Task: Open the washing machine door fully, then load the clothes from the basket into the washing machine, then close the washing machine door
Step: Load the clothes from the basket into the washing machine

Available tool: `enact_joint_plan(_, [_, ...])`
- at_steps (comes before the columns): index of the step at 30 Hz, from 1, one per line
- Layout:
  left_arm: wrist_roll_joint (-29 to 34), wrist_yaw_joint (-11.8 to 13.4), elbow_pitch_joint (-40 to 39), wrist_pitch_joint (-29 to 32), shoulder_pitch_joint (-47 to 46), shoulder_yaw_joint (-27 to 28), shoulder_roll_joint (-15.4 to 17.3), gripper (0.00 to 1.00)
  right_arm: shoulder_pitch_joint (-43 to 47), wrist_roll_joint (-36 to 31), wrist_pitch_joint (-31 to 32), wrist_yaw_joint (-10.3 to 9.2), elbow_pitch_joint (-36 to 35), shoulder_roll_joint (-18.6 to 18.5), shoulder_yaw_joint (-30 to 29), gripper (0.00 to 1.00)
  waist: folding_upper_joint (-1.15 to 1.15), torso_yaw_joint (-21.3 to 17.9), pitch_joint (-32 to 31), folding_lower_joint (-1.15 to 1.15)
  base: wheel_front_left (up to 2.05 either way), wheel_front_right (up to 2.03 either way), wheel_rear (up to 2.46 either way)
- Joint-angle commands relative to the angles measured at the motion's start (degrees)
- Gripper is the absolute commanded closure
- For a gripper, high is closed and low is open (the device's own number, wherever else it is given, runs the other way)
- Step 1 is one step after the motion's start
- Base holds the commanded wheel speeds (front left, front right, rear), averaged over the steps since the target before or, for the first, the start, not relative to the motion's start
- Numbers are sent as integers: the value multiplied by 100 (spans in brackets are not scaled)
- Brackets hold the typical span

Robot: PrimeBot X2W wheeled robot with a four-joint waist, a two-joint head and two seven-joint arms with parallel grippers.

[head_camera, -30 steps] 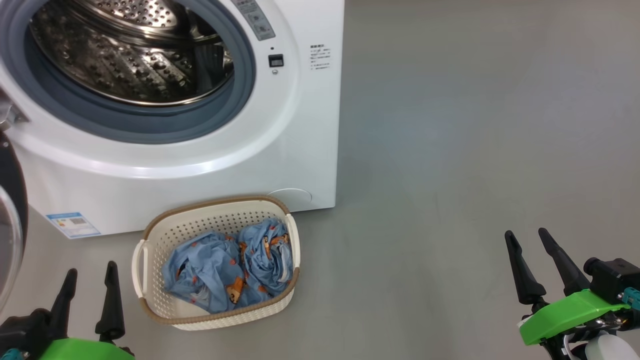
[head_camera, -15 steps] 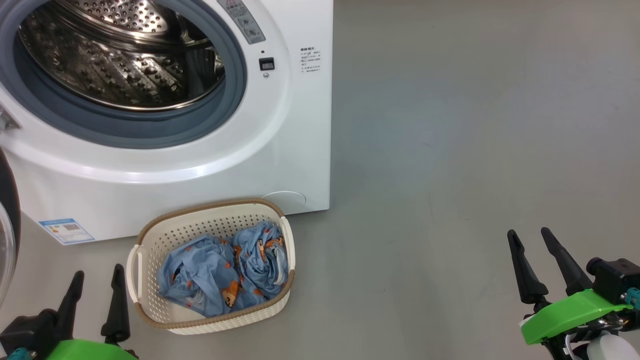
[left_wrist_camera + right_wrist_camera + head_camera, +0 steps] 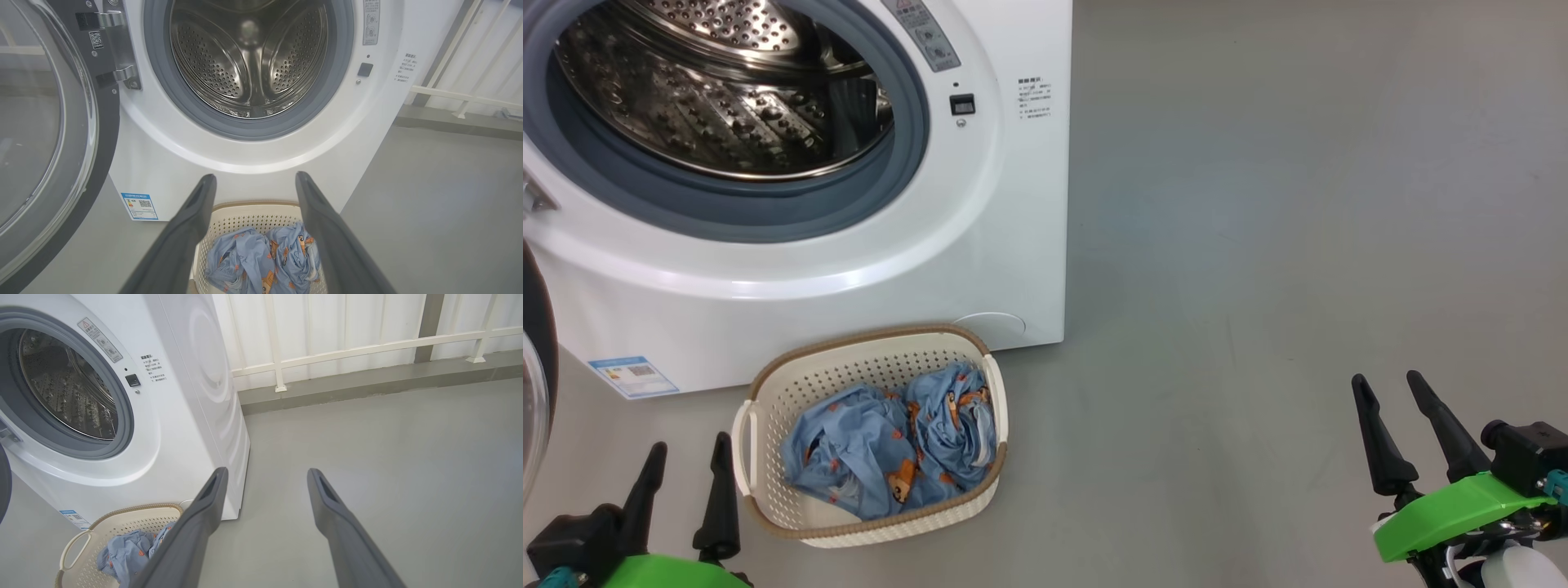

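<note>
A bare laundry corner, more test space than home: a white front-loading washing machine (image 3: 768, 278) on a plain grey floor (image 3: 1298, 204), a basket (image 3: 866, 335) of clothes (image 3: 890, 449) at its foot, a pale panelled wall (image 3: 367, 318) and white railing (image 3: 273, 335) behind.

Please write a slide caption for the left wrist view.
Open left gripper aimed at the basket of clothes before the washing machine, its door open.

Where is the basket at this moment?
In the head view the basket sits on the floor at lower left, directly in front of the washing machine, holding the clothes; the left tool is just to its left.
</note>
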Motion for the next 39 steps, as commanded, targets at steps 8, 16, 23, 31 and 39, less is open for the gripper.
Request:
enact_joint_plan(8, [-117,-14,-144,-36,-156,133,202,0,-16,-25,-69,9,-150,-40,116,0,0,-9,92,0,93,-162,68])
enact_joint_plan(16, [-137,-14,-191,-36,-181,34,246,0,-36,-32,-69,9,-167,5,114,0,0,-23,140,0,94,-143,49])
enact_joint_plan(23, [-146,-14,-198,-36,-194,13,226,0,-41,-39,-69,9,-176,37,93,0,0,-5,194,0,37,-37,0])
enact_joint_plan(31, [-187,-14,-148,-36,-243,-51,190,0,-101,-47,-69,9,-185,49,74,0,0,5,283,0,0,0,0])
enact_joint_plan(39, [-310,-14,37,-36,-351,-130,139,0,-208,-76,-69,9,-257,115,46,0,0,-17,535,0,0,0,0])
